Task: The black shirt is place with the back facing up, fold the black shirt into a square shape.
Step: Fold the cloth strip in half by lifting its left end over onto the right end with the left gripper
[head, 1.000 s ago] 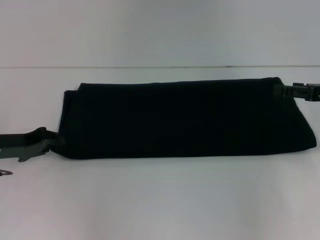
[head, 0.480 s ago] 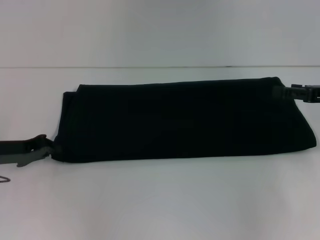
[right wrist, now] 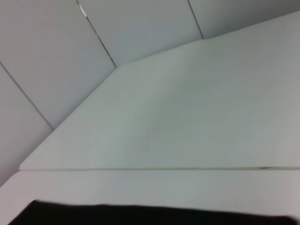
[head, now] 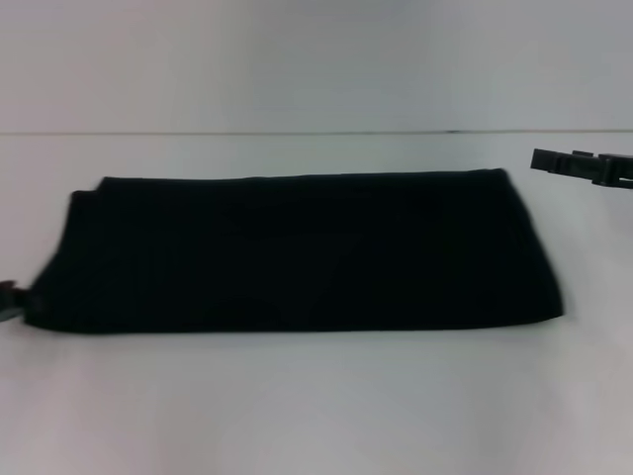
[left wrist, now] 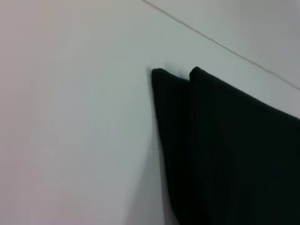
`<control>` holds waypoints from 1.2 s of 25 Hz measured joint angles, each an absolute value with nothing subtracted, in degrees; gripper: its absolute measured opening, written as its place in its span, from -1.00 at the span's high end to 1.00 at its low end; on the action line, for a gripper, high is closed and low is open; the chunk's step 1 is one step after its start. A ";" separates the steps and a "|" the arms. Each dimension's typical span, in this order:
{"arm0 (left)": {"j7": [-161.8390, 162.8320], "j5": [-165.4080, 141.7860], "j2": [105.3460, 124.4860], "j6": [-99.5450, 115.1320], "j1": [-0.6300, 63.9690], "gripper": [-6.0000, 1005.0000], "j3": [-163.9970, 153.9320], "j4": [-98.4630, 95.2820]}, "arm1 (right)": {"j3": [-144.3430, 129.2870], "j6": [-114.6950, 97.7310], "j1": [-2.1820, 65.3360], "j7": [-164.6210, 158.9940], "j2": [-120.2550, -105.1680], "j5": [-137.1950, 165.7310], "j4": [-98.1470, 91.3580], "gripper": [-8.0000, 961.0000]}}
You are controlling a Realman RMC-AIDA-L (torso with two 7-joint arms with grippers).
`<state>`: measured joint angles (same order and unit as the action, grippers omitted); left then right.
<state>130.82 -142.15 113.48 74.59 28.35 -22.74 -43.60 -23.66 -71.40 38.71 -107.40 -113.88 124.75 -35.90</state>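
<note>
The black shirt (head: 297,252) lies folded into a long horizontal band across the middle of the white table (head: 316,406). Only a sliver of my left gripper (head: 8,300) shows at the picture's left edge, shut on the band's near left corner. My right gripper (head: 539,160) hovers open just beyond the far right corner, apart from the cloth. The left wrist view shows the layered end of the shirt (left wrist: 234,154), and the right wrist view catches one edge of the shirt (right wrist: 140,215).
A pale wall (head: 316,59) rises behind the table's far edge. White tabletop surrounds the shirt on all sides, with a wide strip in front of it.
The shirt has slid to the left together with my left gripper. The far right corner has moved out from under the open right gripper, which now sits off the cloth.
</note>
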 joint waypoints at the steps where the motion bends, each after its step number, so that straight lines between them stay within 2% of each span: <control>1: 130.72 -142.77 113.41 74.89 27.88 0.94 -22.68 -44.55 | -23.69 -70.91 38.81 -107.40 -114.10 124.63 -35.74 -0.87; 9: 130.14 -149.91 112.23 75.85 26.38 0.92 -17.36 -49.01 | -23.81 -69.10 39.33 -107.40 -114.98 124.54 -34.98 -0.87; 20: 129.46 -147.78 111.68 83.94 28.91 0.89 -16.41 -49.01 | -23.71 -69.08 38.13 -106.45 -114.54 124.53 -34.89 -0.86; 27: 127.05 -135.68 112.06 93.70 38.60 0.86 -17.64 -40.66 | -23.00 -68.78 37.53 -104.92 -114.21 124.54 -34.89 -0.86; 30: 124.83 -132.35 113.81 93.39 44.91 0.86 -18.89 -33.47 | -22.99 -68.76 37.43 -104.61 -113.85 124.54 -34.98 -0.86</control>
